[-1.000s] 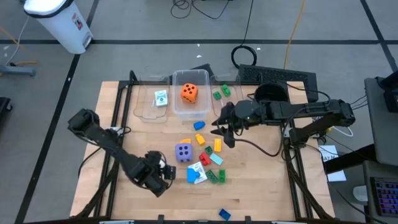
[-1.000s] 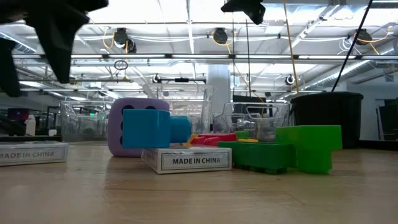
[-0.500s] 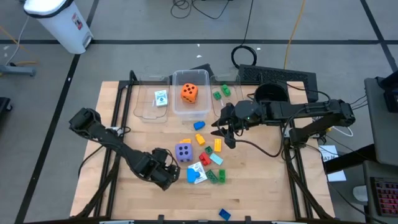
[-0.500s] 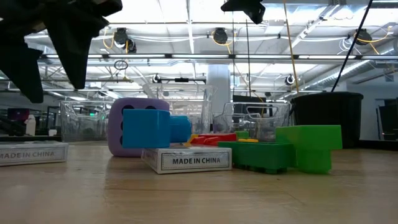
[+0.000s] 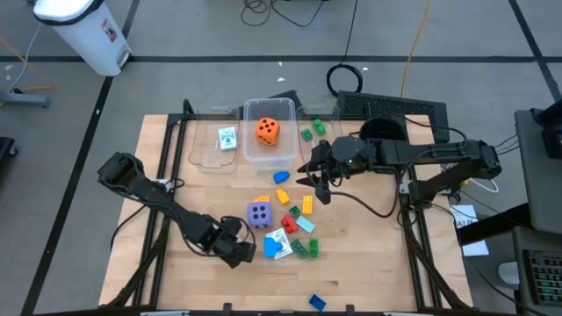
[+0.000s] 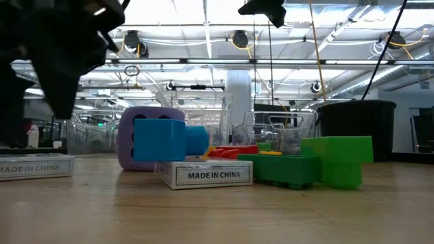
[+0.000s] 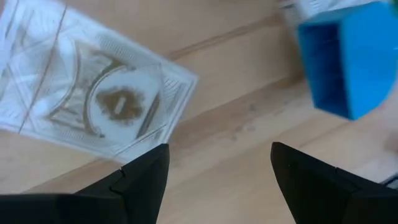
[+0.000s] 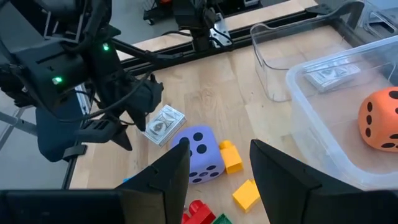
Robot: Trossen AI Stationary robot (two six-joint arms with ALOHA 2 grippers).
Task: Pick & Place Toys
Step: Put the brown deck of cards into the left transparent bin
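1. The left gripper (image 5: pixel 241 252) sits low in the centre-left of the high view, its two dark fingers (image 7: pixel 140 180) spread apart and holding nothing.
2. Just beyond those fingers, a white pack of playing cards with a printed back (image 7: pixel 93 106) lies flat on the wooden table (image 5: pixel 369 263), beside a blue plastic brick (image 7: pixel 348 59).
3. The right gripper (image 5: pixel 318 183) hangs at the centre-right of the high view, above the scattered bricks, its fingers (image 8: pixel 168 180) parted and empty.
4. A purple foam die with dots (image 5: pixel 258 214) rests at the centre of the high view, with small yellow bricks (image 5: pixel 307 205), green bricks (image 5: pixel 306 249) and a red brick (image 5: pixel 289 226) to its right.
5. An orange foam die with dots (image 5: pixel 267 131) sits in the middle clear plastic bin (image 5: pixel 250 154) at the upper centre; another card pack (image 5: pixel 227 139) lies in the clear bin (image 5: pixel 198 154) to its left.
6. A lone blue brick (image 5: pixel 317 302) lies at the table's lower edge.
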